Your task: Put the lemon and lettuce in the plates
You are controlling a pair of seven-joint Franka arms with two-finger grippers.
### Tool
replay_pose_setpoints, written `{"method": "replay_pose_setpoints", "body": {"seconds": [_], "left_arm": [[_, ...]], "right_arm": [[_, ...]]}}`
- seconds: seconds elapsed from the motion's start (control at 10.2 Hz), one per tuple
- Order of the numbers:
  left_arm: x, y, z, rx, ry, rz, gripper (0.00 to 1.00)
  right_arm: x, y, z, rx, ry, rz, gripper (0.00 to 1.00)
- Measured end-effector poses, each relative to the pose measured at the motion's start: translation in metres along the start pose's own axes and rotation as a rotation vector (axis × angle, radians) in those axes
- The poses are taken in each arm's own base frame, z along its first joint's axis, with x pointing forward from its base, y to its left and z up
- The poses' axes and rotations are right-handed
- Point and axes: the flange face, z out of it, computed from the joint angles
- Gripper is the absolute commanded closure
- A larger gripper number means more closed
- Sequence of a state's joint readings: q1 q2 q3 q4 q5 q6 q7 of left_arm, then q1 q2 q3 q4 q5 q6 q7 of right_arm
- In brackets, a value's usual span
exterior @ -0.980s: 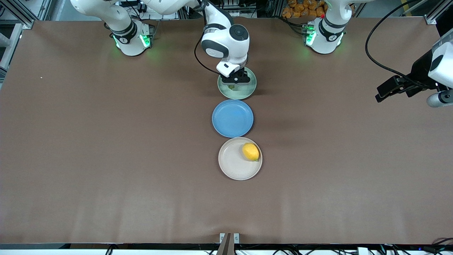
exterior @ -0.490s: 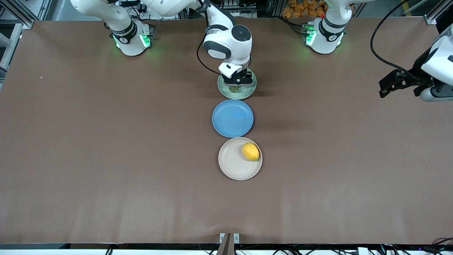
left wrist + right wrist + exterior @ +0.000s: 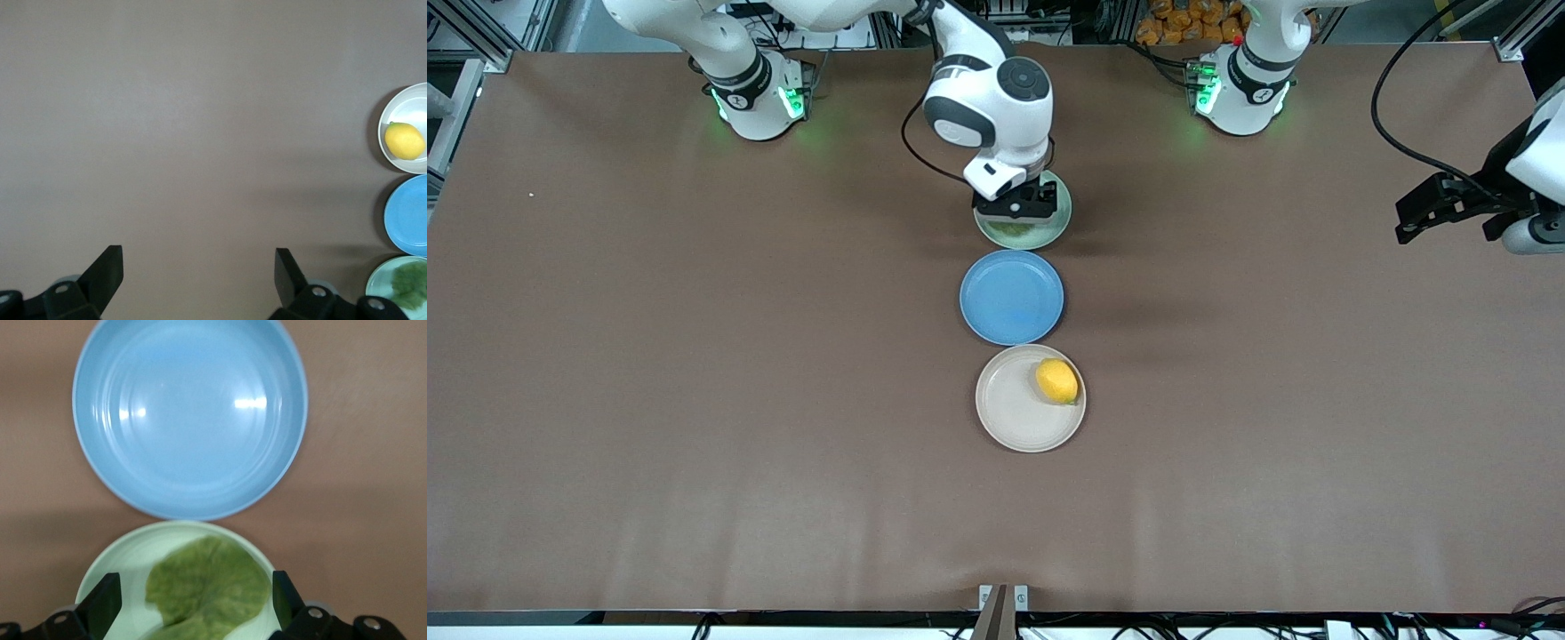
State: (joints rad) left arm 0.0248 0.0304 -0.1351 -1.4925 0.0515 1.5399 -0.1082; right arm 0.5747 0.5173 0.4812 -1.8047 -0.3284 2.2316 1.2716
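The lemon (image 3: 1057, 380) lies in the beige-white plate (image 3: 1014, 418), nearest the front camera; both show in the left wrist view, lemon (image 3: 404, 141) and plate (image 3: 400, 107). The lettuce (image 3: 208, 586) lies flat in the mint green plate (image 3: 127, 557), the plate (image 3: 1040, 238) nearest the robots' bases. My right gripper (image 3: 1017, 209) is open over that plate, its fingers (image 3: 101, 603) apart above the leaf and holding nothing. My left gripper (image 3: 1440, 210) is open and empty, up over the left arm's end of the table.
A blue plate (image 3: 1011, 296) stands empty between the two other plates; it fills much of the right wrist view (image 3: 190, 420). The three plates form a row down the table's middle.
My right gripper has risen a little over the mint green plate, with the lettuce left in it. My left gripper has barely moved.
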Motion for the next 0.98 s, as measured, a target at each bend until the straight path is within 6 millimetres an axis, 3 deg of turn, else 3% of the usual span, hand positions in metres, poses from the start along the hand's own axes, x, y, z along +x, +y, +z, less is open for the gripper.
{"method": "replay_pose_setpoints", "body": {"seconds": [0.2,0.59,0.98], "left_arm": [[0.000,0.002,0.001,0.000,-0.002,0.003,0.00],[0.000,0.000,0.001,0.001,-0.002,0.004,0.00],[-0.001,-0.001,0.002,0.002,-0.011,0.003,0.00]], "right_arm": [[0.036,0.032,-0.020,-0.034,-0.057,-0.030,0.00],[0.123,0.120,-0.055,-0.071,-0.100,-0.079,0.00],[0.202,0.217,-0.059,-0.070,-0.105,-0.140,0.00]]}}
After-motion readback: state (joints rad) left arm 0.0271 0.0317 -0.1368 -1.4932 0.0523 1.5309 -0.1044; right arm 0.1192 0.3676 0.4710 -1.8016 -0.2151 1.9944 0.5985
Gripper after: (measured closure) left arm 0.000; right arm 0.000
